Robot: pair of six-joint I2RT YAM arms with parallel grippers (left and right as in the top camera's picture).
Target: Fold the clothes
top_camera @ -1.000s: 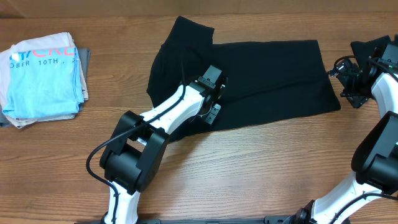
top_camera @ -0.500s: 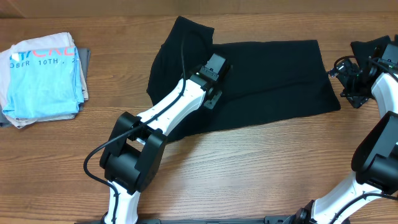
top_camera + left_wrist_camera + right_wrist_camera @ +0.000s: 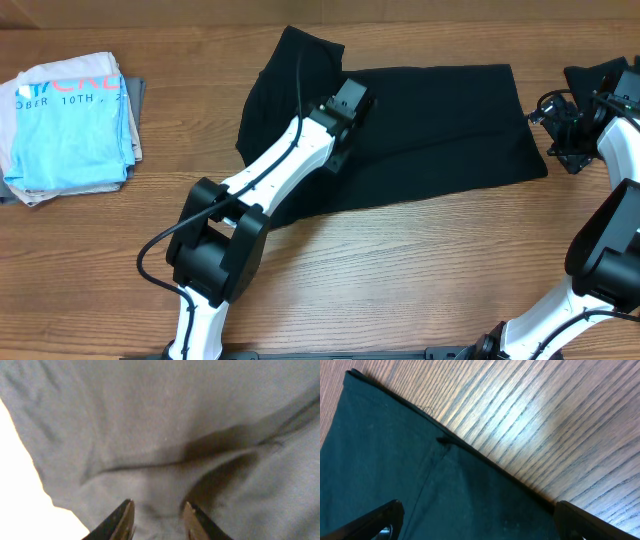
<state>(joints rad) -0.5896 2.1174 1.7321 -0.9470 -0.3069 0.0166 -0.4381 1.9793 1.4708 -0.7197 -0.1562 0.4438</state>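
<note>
Claws both hold nothing. The left claw [image 3: 158,521] is a little open, over the left part of the black T-shirt [image 3: 440,120], which lies flat on the wooden table [image 3: 400,270]. The right claw [image 3: 479,522] is wide open near the shirt's right edge.

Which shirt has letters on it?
The light-blue T-shirt, folded at the far left. It has printed lettering, while the black T-shirt spread in the middle is plain.

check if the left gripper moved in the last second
yes, in the overhead view the left gripper shifted further up the black t-shirt, toward the table's far edge
</note>
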